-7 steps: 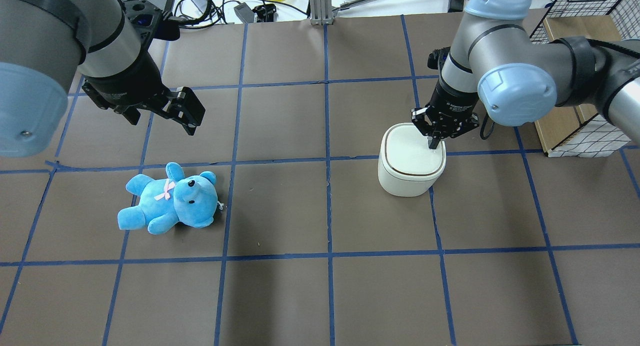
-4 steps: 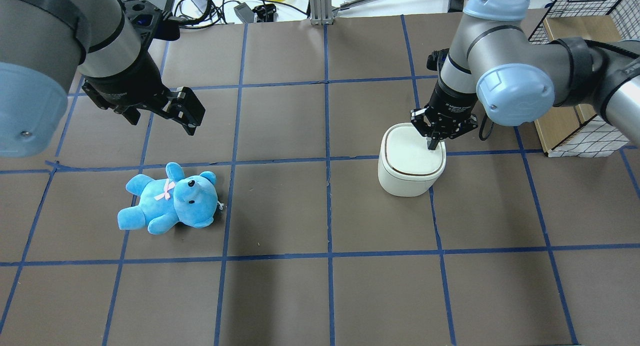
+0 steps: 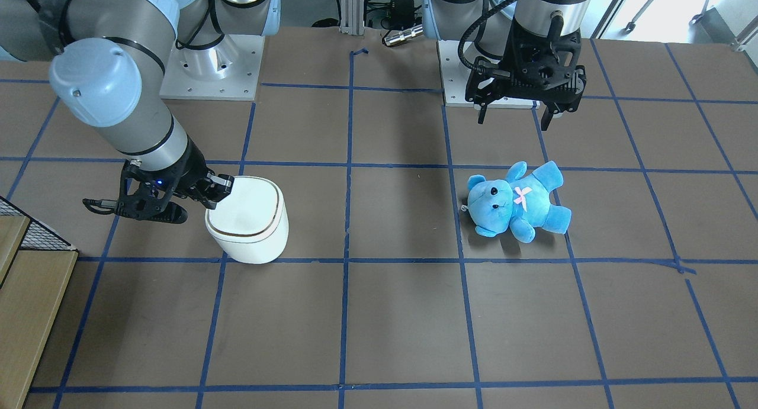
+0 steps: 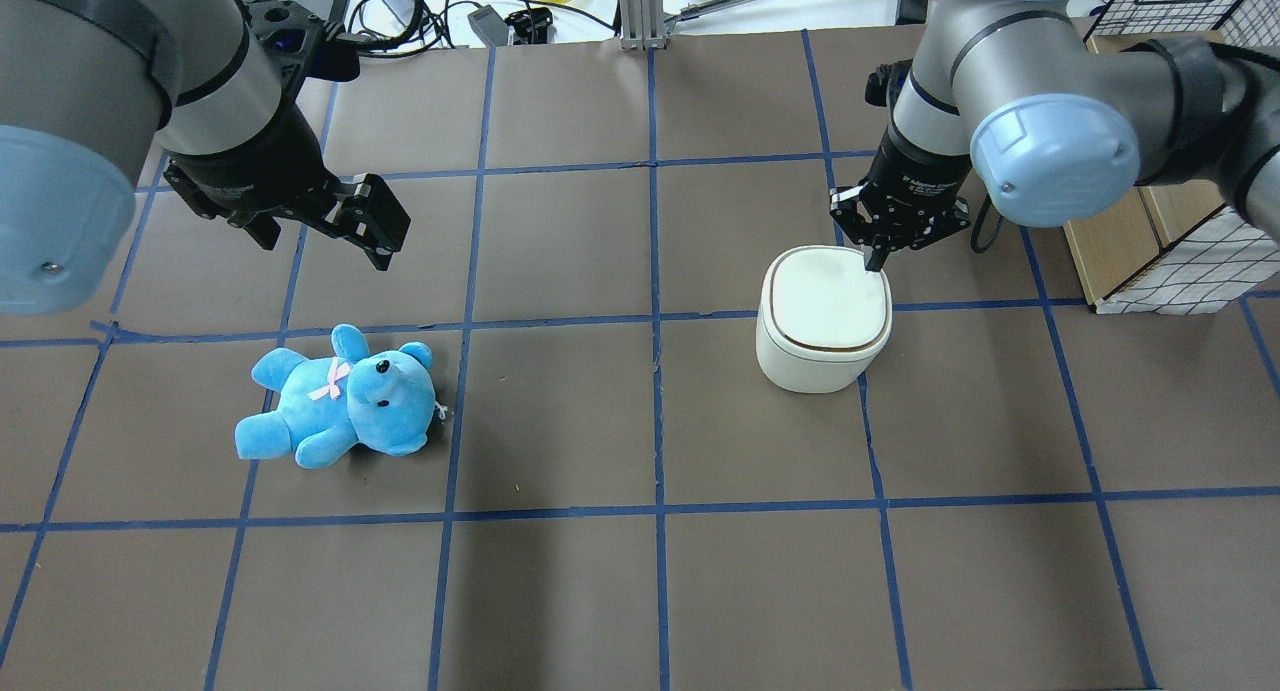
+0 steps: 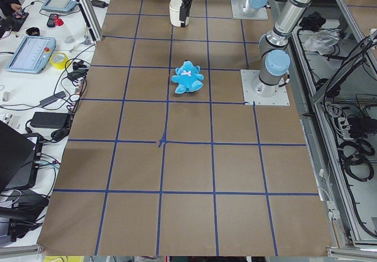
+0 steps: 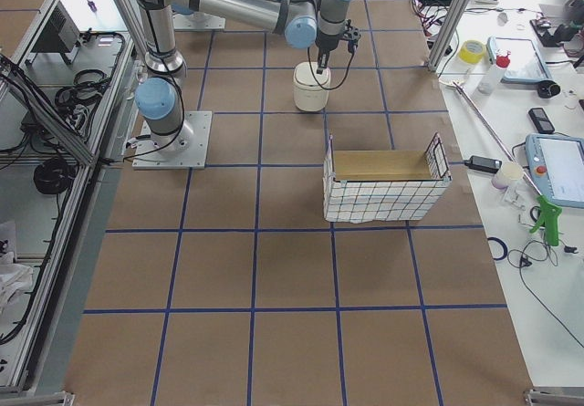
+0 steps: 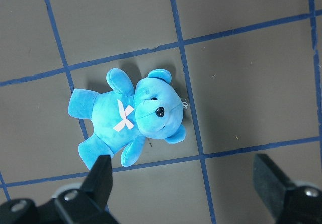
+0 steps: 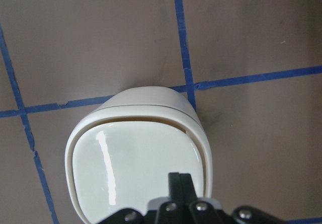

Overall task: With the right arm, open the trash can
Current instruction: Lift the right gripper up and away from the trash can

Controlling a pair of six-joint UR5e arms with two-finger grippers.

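Observation:
The white trash can stands right of the table's middle; it also shows in the front view and the right wrist view. Its lid lies on top, with a thin dark gap along one edge in the right wrist view. My right gripper is shut and empty, pointing down, its tips at the lid's far right corner. I cannot tell whether they touch it. My left gripper is open and empty, held above the table.
A blue plush bear lies on its back at the left, below the left gripper. A wire basket with a cardboard box stands at the right edge. Cables and devices lie beyond the far edge.
My right gripper has risen a little over the lid's far right corner, still shut. The trash can, the bear and the left arm have not moved.

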